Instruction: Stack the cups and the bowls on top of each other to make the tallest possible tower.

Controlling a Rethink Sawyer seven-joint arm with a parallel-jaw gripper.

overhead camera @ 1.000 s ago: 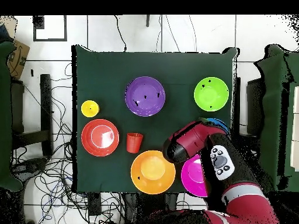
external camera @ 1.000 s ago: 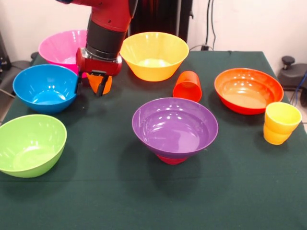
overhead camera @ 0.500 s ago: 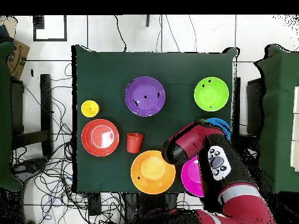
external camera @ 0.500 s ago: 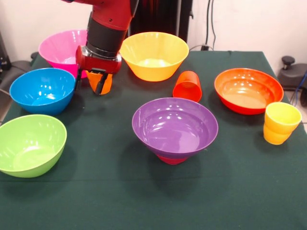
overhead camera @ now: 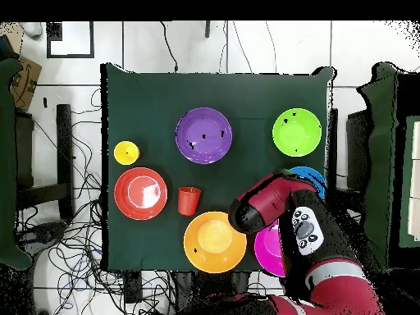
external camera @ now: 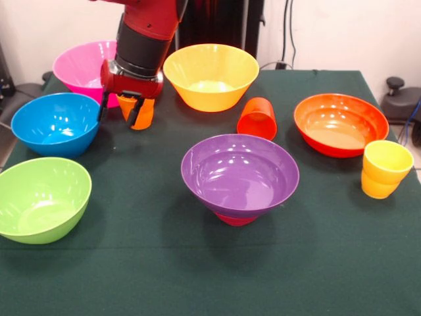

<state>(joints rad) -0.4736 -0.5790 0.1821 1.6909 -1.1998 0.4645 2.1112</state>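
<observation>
My gripper (external camera: 123, 116) hangs between the blue bowl (external camera: 56, 124) and the yellow bowl (external camera: 210, 76), open at the ribbed orange cup (external camera: 145, 113), whose top is hidden under the hand. Its left finger is close to the blue bowl's rim. The pink bowl (external camera: 82, 64) stands just behind. At mid-table a purple bowl (external camera: 239, 174) rests on a small red bowl (external camera: 235, 219), a two-piece tower. A plain red-orange cup (external camera: 257, 118) lies tilted near it. In the overhead view the arm (overhead camera: 275, 205) covers the gripper and the orange cup.
A green bowl (external camera: 41, 197) sits at the front left. The orange-red bowl (external camera: 340, 124) and a yellow cup (external camera: 385, 169) stand at the right, near the table edge. In the overhead view cables lie on the floor around the table (overhead camera: 148, 98).
The gripper has shifted slightly to the left. The blue bowl has slid a little to the left as well. The other bowls and cups have not moved.
</observation>
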